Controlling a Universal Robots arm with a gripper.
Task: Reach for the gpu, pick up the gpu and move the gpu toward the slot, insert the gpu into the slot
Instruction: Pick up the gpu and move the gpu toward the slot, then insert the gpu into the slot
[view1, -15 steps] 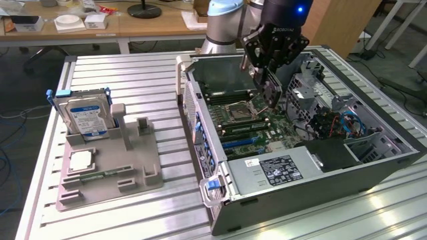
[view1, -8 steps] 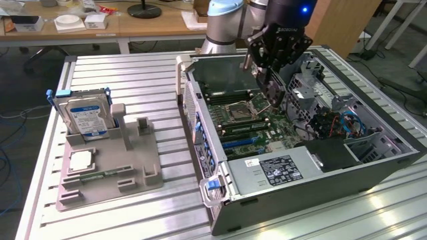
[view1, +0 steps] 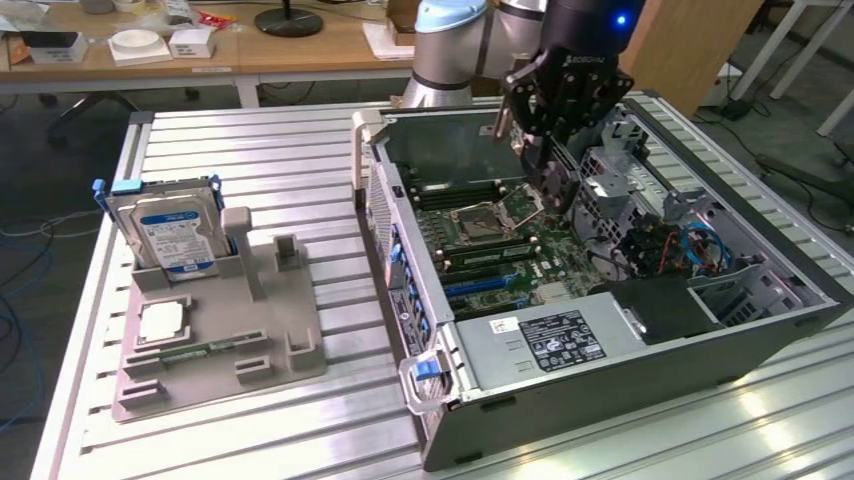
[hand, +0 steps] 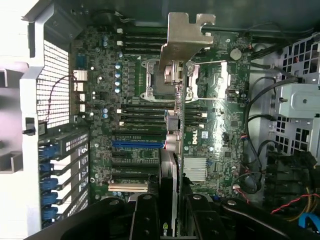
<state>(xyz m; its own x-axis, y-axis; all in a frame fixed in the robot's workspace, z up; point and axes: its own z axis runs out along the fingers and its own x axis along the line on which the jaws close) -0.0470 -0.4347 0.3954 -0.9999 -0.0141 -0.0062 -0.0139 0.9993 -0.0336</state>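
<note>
The tool (hand: 169, 222) is clamped on the gpu (hand: 186, 40). In the wrist view one black finger (hand: 145, 217) is seen pressed against each face of the card, which is presented edge-on between them. The card is held by its end nearest the wrist, and its silver metal bracket is at the far end, seen in front of the processor socket (hand: 150, 80).

In the exterior view the tool (view1: 550, 175) is positioned inside the open top of the computer case (view1: 747, 330), over the motherboard (hand: 100, 100). The gpu is carried above the board and is not seated in it. The blue slot (hand: 137, 144) is seen on the board just beside the line of the card, with black slots next to it. Whether the lower edge of the card touches any part of the board cannot be told.

A power supply (view1: 554, 340) with a white label is mounted at the near end of the case, and a metal drive cage (hand: 300, 105) with cables is located along one side.

The case is laid on its side on a slatted metal bench (view1: 267, 150), at the exterior view's right. A grey holder (view1: 267, 330) is placed well apart from it at the exterior view's left. A blue-labelled hard drive (view1: 171, 235) is stood upright in the holder, and a small green memory stick (view1: 200, 352) is laid flat on its lower part.
</note>
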